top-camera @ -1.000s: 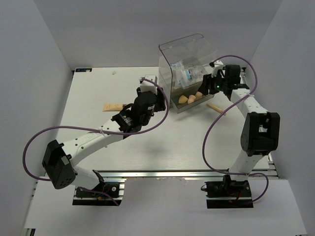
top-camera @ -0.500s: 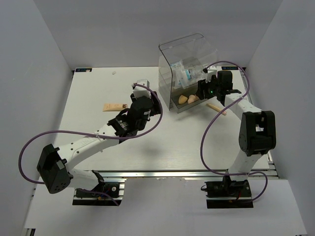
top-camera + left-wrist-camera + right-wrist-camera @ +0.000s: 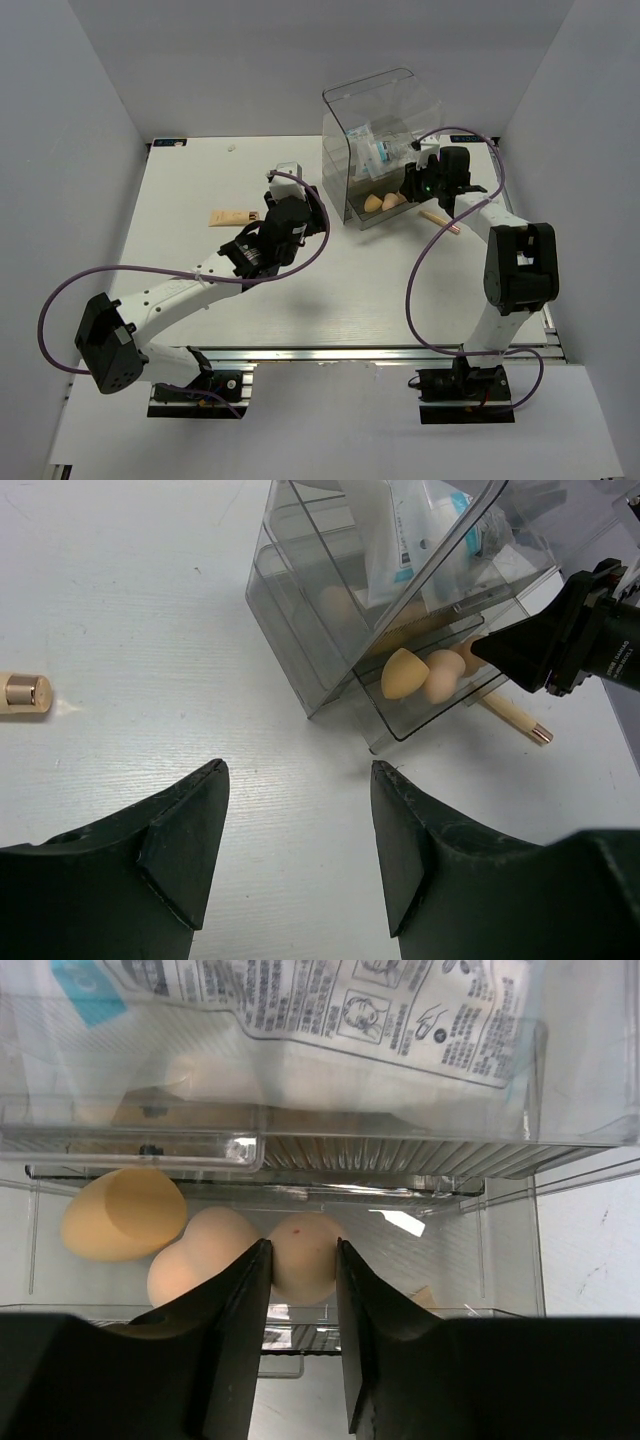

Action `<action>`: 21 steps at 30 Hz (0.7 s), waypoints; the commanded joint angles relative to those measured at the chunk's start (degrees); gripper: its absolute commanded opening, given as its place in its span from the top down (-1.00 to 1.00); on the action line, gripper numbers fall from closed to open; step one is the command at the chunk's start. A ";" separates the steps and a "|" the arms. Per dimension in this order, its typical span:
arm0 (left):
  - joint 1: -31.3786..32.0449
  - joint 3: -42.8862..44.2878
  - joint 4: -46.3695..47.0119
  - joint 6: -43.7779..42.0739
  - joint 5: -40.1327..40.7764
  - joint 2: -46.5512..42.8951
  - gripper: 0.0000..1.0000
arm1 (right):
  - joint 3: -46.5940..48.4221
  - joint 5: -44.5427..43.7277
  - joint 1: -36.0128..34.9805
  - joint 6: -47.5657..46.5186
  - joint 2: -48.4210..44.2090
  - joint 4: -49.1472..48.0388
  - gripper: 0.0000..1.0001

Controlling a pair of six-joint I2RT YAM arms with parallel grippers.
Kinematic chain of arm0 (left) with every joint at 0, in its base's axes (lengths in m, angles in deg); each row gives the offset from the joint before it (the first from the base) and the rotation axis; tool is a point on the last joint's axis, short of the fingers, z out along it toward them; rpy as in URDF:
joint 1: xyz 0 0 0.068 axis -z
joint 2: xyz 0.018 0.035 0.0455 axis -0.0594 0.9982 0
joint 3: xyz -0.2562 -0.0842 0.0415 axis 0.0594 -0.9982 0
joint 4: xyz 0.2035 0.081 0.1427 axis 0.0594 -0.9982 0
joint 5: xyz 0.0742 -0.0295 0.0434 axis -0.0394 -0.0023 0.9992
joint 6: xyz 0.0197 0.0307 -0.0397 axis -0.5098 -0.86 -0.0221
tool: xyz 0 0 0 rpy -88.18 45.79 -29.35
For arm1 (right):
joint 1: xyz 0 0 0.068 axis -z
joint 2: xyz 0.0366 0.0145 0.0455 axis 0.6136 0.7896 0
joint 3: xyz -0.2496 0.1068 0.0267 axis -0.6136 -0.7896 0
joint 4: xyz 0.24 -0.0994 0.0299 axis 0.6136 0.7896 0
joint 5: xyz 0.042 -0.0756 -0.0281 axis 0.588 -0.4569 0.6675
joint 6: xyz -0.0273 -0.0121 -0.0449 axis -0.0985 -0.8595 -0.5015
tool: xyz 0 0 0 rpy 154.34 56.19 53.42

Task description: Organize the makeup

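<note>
The right gripper (image 3: pixel 302 1246) had its fingers drawn narrow on either side of the rightmost sponge (image 3: pixel 303 1268), right against its flanks (whether truly clamped, I cannot tell). Two other sponges (image 3: pixel 124 1214) lay just beside it in the open lower drawer of the clear box (image 3: pixel 375 105), with the packet (image 3: pixel 330 1010) in the compartment above. The stick (image 3: pixel 440 220) lay on the tabletop (image 3: pixel 200 180) beside the box. The left gripper (image 3: pixel 297 780) hung with fingers apart and empty, and the tube (image 3: pixel 232 217) lay off to its left.

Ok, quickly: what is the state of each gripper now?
Left gripper: open, empty.
Right gripper: narrow, sponge seen in the gap; grip cannot be told.
</note>
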 commanded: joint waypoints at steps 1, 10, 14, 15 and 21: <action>0.24 -0.52 -0.51 0.70 0.86 -2.05 -0.36 | -1.20 0.72 -0.20 0.68 0.29 -2.11 0.32; 0.24 -0.78 -0.51 0.96 1.21 -2.57 -0.37 | -3.92 4.14 -0.20 5.60 -5.50 -5.71 0.72; 0.24 -1.05 -0.43 1.05 1.13 -2.66 -0.37 | -4.01 5.29 0.41 12.17 -8.23 -6.59 0.73; 0.24 -0.96 -0.43 1.05 1.13 -2.58 -0.37 | -4.01 5.37 0.76 13.24 -8.49 -6.77 0.73; 0.24 -1.13 -0.43 1.23 1.21 -2.75 -0.37 | -3.49 7.30 2.08 21.32 -9.11 -6.86 0.70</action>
